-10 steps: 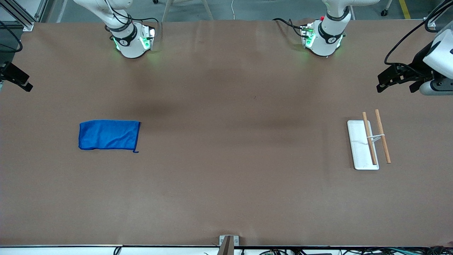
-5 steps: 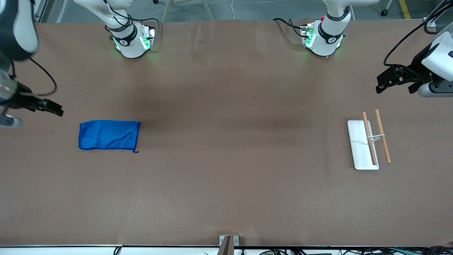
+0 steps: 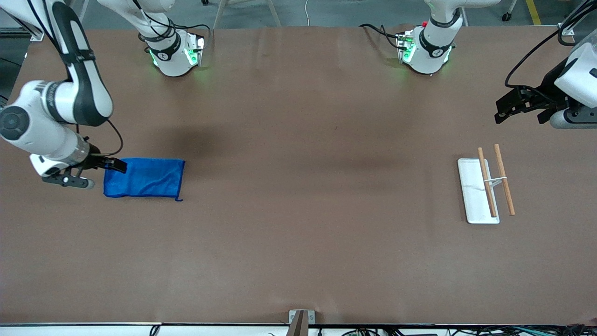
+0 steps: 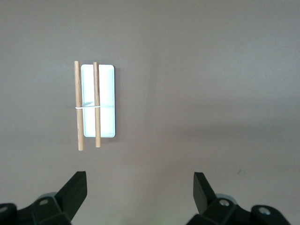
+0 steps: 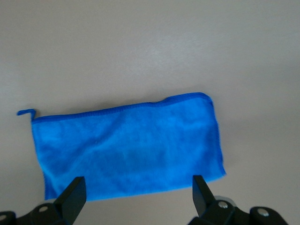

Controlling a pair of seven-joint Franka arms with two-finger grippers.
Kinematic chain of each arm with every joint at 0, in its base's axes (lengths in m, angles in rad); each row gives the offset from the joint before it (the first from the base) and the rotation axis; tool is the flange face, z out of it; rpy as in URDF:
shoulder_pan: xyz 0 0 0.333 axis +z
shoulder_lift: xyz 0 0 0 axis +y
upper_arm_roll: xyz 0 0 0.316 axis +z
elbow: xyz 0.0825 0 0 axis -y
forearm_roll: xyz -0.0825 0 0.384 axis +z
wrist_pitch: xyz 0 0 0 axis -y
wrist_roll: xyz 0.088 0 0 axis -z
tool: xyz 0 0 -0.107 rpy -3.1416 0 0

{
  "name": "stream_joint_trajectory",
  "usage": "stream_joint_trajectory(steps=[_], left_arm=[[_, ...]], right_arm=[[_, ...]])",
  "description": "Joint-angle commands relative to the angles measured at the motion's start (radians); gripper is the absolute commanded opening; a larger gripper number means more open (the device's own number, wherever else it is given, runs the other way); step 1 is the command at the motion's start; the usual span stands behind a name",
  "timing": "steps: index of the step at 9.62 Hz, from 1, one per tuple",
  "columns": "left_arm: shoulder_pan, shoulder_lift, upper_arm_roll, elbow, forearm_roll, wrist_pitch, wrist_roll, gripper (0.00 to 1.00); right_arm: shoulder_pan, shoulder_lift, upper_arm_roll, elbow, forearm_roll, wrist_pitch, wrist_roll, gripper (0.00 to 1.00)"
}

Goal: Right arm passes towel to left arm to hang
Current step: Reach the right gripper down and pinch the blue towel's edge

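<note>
Down nearest the front camera, the brown table (image 3: 298,261) lies bare along its edge. Farther in, toward the right arm's end, the towel (image 3: 143,178) lies flat on the surface, a bright blue rectangular microfibre cloth with stitched edges; its short corner loop (image 3: 178,200) pokes out at the corner nearest the camera, on the side facing the middle of the table. In the right wrist view the towel (image 5: 129,145) is spread with a few soft creases, and the loop (image 5: 26,112) curls off one corner.

The right gripper (image 3: 100,171) hangs over the short edge of the towel that faces the right arm's end of the table, with its fingers (image 5: 72,197) spread wide and nothing between them; from these views it is hard to say whether a fingertip touches the cloth.

At about the same depth, toward the left arm's end and well apart from the towel, a white flat tray (image 3: 472,189) rests on the table with two wooden rods (image 3: 503,185) raised across it on a thin white bracket, one rod over the tray and the other just outside its edge.

Farther from the camera than the tray, the left gripper (image 3: 522,108) waits in the air at the left arm's end of the table, fingers (image 4: 75,190) parted and empty.
</note>
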Motion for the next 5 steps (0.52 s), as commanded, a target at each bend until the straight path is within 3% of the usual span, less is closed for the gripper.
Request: stream_joint_trajectory(steps=[1, 5], left_arm=[[-0.005, 0.023, -0.002, -0.002, 0.021, -0.007, -0.007, 1.0], [-0.005, 0.025, -0.002, -0.002, 0.021, -0.007, -0.007, 1.0]], right_arm=[[-0.031, 0.103, 0.009, -0.017, -0.013, 0.141, -0.053, 1.0], [-0.045, 0.195, 0.009, -0.05, -0.012, 0.303, -0.104, 1.0]])
